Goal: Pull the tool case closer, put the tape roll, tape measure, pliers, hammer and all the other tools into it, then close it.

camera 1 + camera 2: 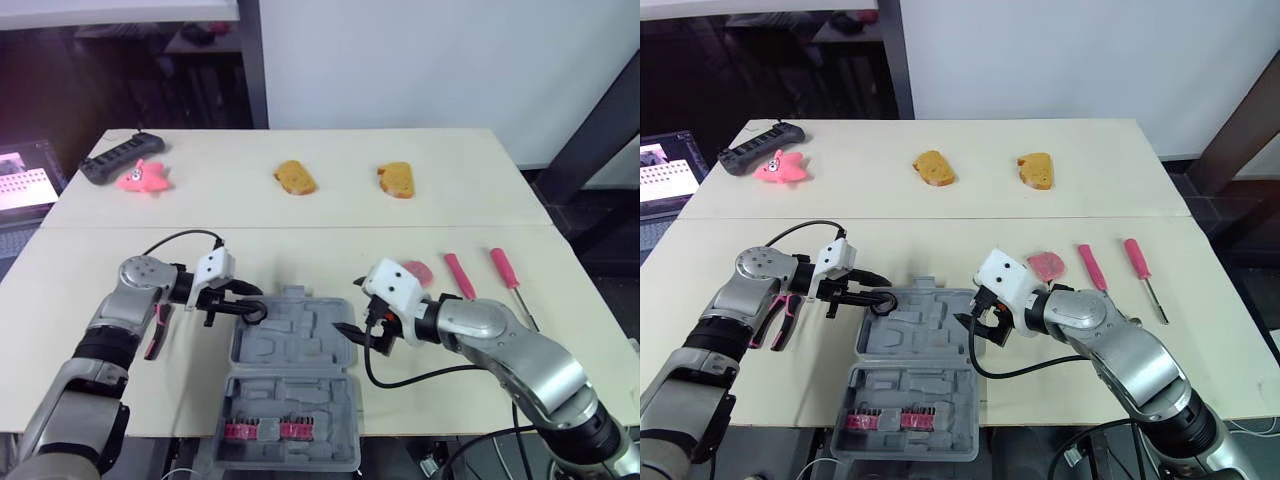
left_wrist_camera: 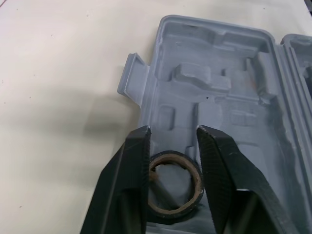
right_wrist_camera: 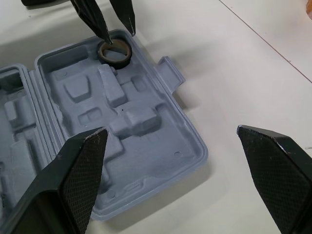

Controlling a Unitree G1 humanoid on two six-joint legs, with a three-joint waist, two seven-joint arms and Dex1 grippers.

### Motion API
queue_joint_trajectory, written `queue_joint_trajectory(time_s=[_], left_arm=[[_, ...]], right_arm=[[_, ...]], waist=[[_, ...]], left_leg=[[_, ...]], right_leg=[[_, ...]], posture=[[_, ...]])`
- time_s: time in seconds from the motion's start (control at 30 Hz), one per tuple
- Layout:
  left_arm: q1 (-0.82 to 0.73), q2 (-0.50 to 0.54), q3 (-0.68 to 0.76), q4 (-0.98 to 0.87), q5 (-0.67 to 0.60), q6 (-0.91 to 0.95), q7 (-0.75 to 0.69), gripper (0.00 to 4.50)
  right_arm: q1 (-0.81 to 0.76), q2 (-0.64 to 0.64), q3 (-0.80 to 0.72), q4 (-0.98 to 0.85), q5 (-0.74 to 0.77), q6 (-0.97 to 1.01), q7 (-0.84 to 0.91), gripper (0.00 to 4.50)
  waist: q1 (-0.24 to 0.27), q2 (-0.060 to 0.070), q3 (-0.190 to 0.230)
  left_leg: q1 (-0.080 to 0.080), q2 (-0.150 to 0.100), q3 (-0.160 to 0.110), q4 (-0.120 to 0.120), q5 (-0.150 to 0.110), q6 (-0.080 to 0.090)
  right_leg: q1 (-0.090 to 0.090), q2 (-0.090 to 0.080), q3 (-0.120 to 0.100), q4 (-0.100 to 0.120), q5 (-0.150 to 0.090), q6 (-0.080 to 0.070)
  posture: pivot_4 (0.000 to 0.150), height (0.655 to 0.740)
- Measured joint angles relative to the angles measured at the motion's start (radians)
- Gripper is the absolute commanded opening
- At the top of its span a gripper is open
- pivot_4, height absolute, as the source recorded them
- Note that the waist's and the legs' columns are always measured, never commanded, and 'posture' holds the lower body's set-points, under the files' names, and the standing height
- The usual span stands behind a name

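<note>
Tape roll [image 3: 115,61] is sitting in the far left corner pocket of the open tool case [image 1: 295,345], and the left gripper [image 2: 173,134] is pinching it narrowly, one black finger on either side. Whether the roll is bottoming out in the pocket is hard to tell from these angles. My judgement is that the placing is going best if the roll is being lowered flat until it seats, the fingers are parting only a little, and the wrist is lifting straight up so that no fingertip is dragging the roll back out. The right gripper [image 1: 360,335] is hanging wide open at the case's right edge, holding nothing and well placed for steadying the tray. The case is lying near the front edge of a pale table [image 1: 330,205] made of two boards meeting at a seam, with its lid [image 1: 285,430] lying open toward the robot. Pink-handled pliers [image 1: 158,330] are waiting beside the left arm and two pink screwdrivers [image 1: 460,275] off to the right. A white wall and a dark post are backing the room.
</note>
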Motion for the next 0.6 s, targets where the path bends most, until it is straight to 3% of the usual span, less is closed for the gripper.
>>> queue_joint_trajectory(time_s=[0.6], left_arm=[[0.044,0.003,-0.003,0.1,0.08,-0.171,0.05,1.69]], right_arm=[[0.002,-0.001,0.0,0.0,-0.001,0.0,0.0,4.5]], waist=[[0.001,0.0,0.0]], left_leg=[[0.0,0.0,0.0,0.0,0.0,0.0]], right_leg=[[0.0,0.0,0.0,0.0,0.0,0.0]], posture=[[0.15,0.74]])
